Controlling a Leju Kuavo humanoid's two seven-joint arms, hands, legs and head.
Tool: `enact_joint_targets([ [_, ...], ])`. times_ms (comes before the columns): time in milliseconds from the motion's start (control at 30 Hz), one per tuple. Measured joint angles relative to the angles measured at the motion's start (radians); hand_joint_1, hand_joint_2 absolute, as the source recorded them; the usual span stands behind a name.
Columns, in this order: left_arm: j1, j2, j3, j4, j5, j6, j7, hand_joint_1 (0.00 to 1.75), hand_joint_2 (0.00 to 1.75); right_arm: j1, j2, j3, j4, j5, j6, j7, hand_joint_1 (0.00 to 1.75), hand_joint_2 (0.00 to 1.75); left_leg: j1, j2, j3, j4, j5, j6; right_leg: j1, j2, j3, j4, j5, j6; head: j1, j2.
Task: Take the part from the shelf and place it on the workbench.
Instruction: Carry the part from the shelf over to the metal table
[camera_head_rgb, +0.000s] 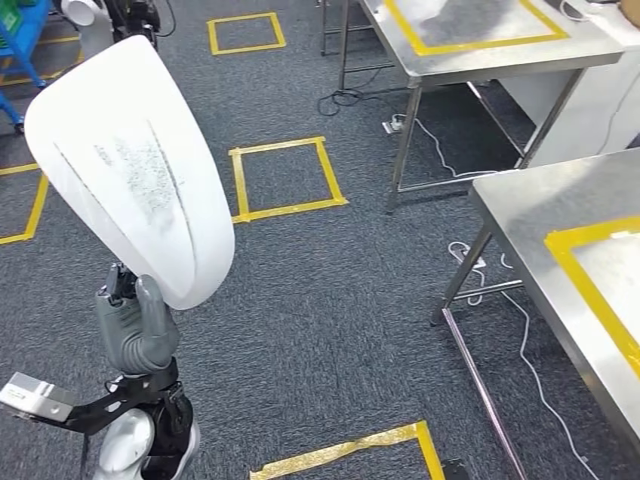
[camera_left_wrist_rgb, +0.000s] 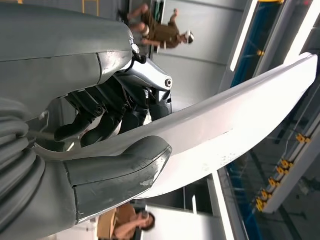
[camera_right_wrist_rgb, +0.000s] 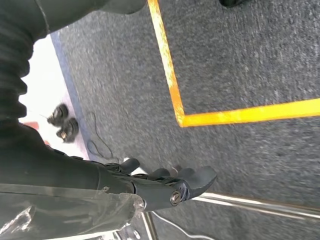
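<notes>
The part is a large white curved panel (camera_head_rgb: 132, 165), held upright at the left of the head view over the grey carpet. My left hand (camera_head_rgb: 136, 325) grips its lower end from below. In the left wrist view the thumb (camera_left_wrist_rgb: 124, 172) presses one face of the panel (camera_left_wrist_rgb: 234, 112) and the dark fingers (camera_left_wrist_rgb: 109, 112) press the other. The steel workbench (camera_head_rgb: 528, 205) with a yellow taped frame stands at the right, well away from the panel. My right hand (camera_right_wrist_rgb: 166, 185) hangs over the carpet with its fingers straight and nothing in it.
A second steel table (camera_head_rgb: 483, 60) stands at the back right, with white cables (camera_head_rgb: 528, 350) on the floor between the table legs. Yellow tape squares (camera_head_rgb: 285, 180) mark the carpet. A blue rack (camera_head_rgb: 19, 40) stands far left. People show in the left wrist view.
</notes>
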Motion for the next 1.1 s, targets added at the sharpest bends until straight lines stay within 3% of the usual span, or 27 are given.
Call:
enact_joint_targets([
  [33, 0.001, 0.000, 0.001, 0.000, 0.000, 0.001, -0.001, 1.75, 1.75, 0.002, 0.000, 0.000, 0.000, 0.001, 0.000, 0.002, 0.00, 1.75, 0.000, -0.007, 0.006, -0.016, -0.001, 0.005, -0.001, 0.010, -0.005, 0.000, 0.002, 0.008, -0.001, 0.000],
  [100, 0.001, -0.001, 0.003, 0.001, 0.000, 0.003, -0.003, 1.75, 1.75, 0.012, -0.001, 0.000, 0.000, 0.002, 0.000, 0.009, 0.00, 1.75, -0.002, 0.008, 0.007, -0.020, -0.001, 0.020, -0.007, 0.025, -0.011, -0.006, 0.007, 0.021, 0.000, 0.000],
  [167, 0.001, -0.004, 0.006, 0.001, -0.001, 0.003, -0.003, 1.75, 1.75, 0.019, -0.002, 0.000, 0.000, 0.003, 0.000, 0.013, 0.00, 1.75, -0.002, 0.028, 0.009, -0.024, 0.003, 0.032, -0.003, -0.010, -0.028, 0.023, -0.012, 0.028, 0.004, 0.000],
  [233, 0.005, -0.007, 0.011, 0.001, -0.001, 0.003, -0.004, 1.75, 1.75, 0.016, -0.003, 0.000, 0.000, 0.003, 0.000, 0.015, 0.00, 1.75, -0.005, 0.053, 0.010, -0.025, 0.003, 0.039, 0.002, -0.074, -0.083, 0.136, -0.071, 0.031, 0.011, 0.000],
  [300, 0.011, -0.007, 0.016, 0.001, -0.001, 0.004, -0.004, 1.75, 1.75, 0.011, -0.002, 0.000, 0.000, 0.004, 0.000, 0.013, 0.00, 1.75, -0.011, 0.082, 0.010, -0.025, 0.001, 0.044, 0.002, -0.106, -0.141, 0.260, -0.122, 0.032, 0.013, 0.000],
  [333, 0.013, -0.007, 0.017, 0.001, -0.002, 0.004, -0.004, 1.75, 1.75, 0.011, -0.002, 0.000, 0.000, 0.004, 0.000, 0.011, 0.00, 1.75, -0.013, 0.095, 0.011, -0.025, -0.001, 0.046, 0.002, -0.112, -0.150, 0.283, -0.124, 0.031, 0.013, 0.000],
  [400, 0.016, -0.007, 0.018, 0.001, -0.005, 0.008, -0.004, 1.75, 1.75, 0.012, -0.002, 0.000, 0.000, 0.004, -0.001, 0.006, 0.00, 1.75, -0.015, 0.117, 0.015, -0.025, -0.004, 0.046, 0.004, -0.124, -0.107, 0.214, -0.083, 0.025, 0.013, 0.000],
  [467, 0.020, -0.007, 0.020, 0.000, -0.008, 0.012, -0.005, 1.75, 1.75, 0.008, -0.002, 0.001, 0.000, 0.007, -0.002, 0.002, 0.00, 1.75, -0.019, 0.137, 0.021, -0.023, -0.010, 0.040, 0.014, -0.169, -0.026, 0.081, -0.034, 0.014, 0.014, 0.000],
  [533, 0.026, -0.007, 0.021, -0.001, -0.009, 0.016, -0.006, 1.75, 1.75, -0.001, -0.001, 0.003, 0.000, 0.012, -0.002, 0.003, 0.00, 1.75, -0.025, 0.158, 0.026, -0.022, -0.016, 0.031, 0.024, -0.199, 0.013, 0.011, -0.020, 0.003, 0.012, 0.000],
  [600, 0.030, -0.008, 0.022, -0.002, -0.010, 0.017, -0.007, 1.75, 1.75, -0.004, 0.000, 0.003, 0.000, 0.016, -0.002, 0.006, 0.00, 1.75, -0.027, 0.180, 0.029, -0.025, -0.019, 0.024, 0.026, -0.179, 0.011, 0.003, -0.020, -0.006, 0.010, 0.000],
  [633, 0.031, -0.008, 0.022, -0.002, -0.011, 0.017, -0.007, 1.75, 1.75, -0.004, 0.000, 0.003, 0.000, 0.018, -0.002, 0.008, 0.00, 1.75, -0.025, 0.175, 0.030, -0.022, -0.023, 0.018, 0.025, -0.165, 0.011, 0.000, -0.018, -0.011, 0.010, 0.000],
  [700, 0.033, -0.008, 0.023, -0.004, -0.011, 0.018, -0.007, 1.75, 1.75, -0.003, 0.000, 0.004, 0.000, 0.020, -0.003, 0.012, 0.00, 1.75, -0.021, 0.130, 0.010, 0.027, -0.058, 0.007, 0.019, -0.140, 0.012, -0.005, -0.012, -0.020, 0.008, 0.000],
  [767, 0.038, -0.007, 0.025, -0.006, -0.011, 0.020, -0.008, 1.75, 1.75, -0.006, 0.000, 0.004, 0.000, 0.024, -0.004, 0.016, 0.00, 1.75, -0.019, 0.080, -0.048, 0.146, -0.118, 0.001, 0.016, -0.114, 0.012, -0.007, -0.010, -0.025, 0.004, 0.000],
  [800, 0.042, -0.006, 0.026, -0.006, -0.011, 0.021, -0.008, 1.75, 1.75, -0.007, 0.000, 0.005, 0.000, 0.026, -0.004, 0.018, 0.00, 1.75, -0.018, 0.071, -0.080, 0.206, -0.140, 0.000, 0.015, -0.099, 0.011, -0.007, -0.010, -0.025, 0.003, 0.000],
  [833, 0.044, -0.006, 0.027, -0.006, -0.011, 0.022, -0.008, 1.75, 1.75, -0.007, 0.000, 0.005, 0.000, 0.027, -0.004, 0.020, 0.00, 1.75, -0.018, 0.068, -0.101, 0.241, -0.144, -0.001, 0.014, -0.084, 0.011, -0.006, -0.010, -0.025, 0.003, 0.000],
  [867, 0.046, -0.006, 0.028, -0.006, -0.011, 0.023, -0.008, 1.75, 1.75, -0.006, 0.000, 0.005, 0.000, 0.028, -0.004, 0.021, 0.00, 1.75, -0.017, 0.067, -0.107, 0.244, -0.130, -0.002, 0.013, -0.069, 0.012, -0.006, -0.009, -0.025, 0.003, 0.000],
  [933, 0.047, -0.006, 0.031, -0.006, -0.011, 0.025, -0.008, 1.75, 1.75, -0.004, 0.000, 0.005, 0.000, 0.028, -0.003, 0.022, 0.00, 1.75, -0.012, 0.051, -0.070, 0.152, -0.060, -0.004, 0.008, -0.039, 0.012, -0.006, -0.008, -0.019, 0.003, 0.000],
  [1000, 0.048, -0.006, 0.034, -0.006, -0.011, 0.024, -0.008, 1.75, 1.75, -0.006, 0.000, 0.006, 0.000, 0.029, -0.003, 0.022, 0.00, 1.75, -0.003, 0.008, -0.015, 0.034, -0.009, -0.006, 0.005, -0.009, 0.006, -0.001, -0.006, -0.008, 0.002, 0.000],
  [1067, 0.047, -0.007, 0.036, -0.007, -0.011, 0.022, -0.008, 1.75, 1.75, -0.005, 0.000, 0.007, -0.001, 0.028, -0.003, 0.020, 0.00, 1.75, -0.001, -0.012, 0.005, -0.012, -0.005, 0.001, 0.003, 0.014, -0.003, 0.001, -0.002, 0.006, 0.000, 0.000],
  [1100, 0.046, -0.007, 0.037, -0.007, -0.010, 0.018, -0.008, 1.75, 1.75, -0.003, 0.000, 0.007, -0.001, 0.027, -0.003, 0.019, 0.00, 1.75, -0.003, -0.004, 0.006, -0.015, -0.006, 0.009, 0.000, 0.023, -0.008, -0.002, 0.000, 0.013, 0.000, 0.000],
])
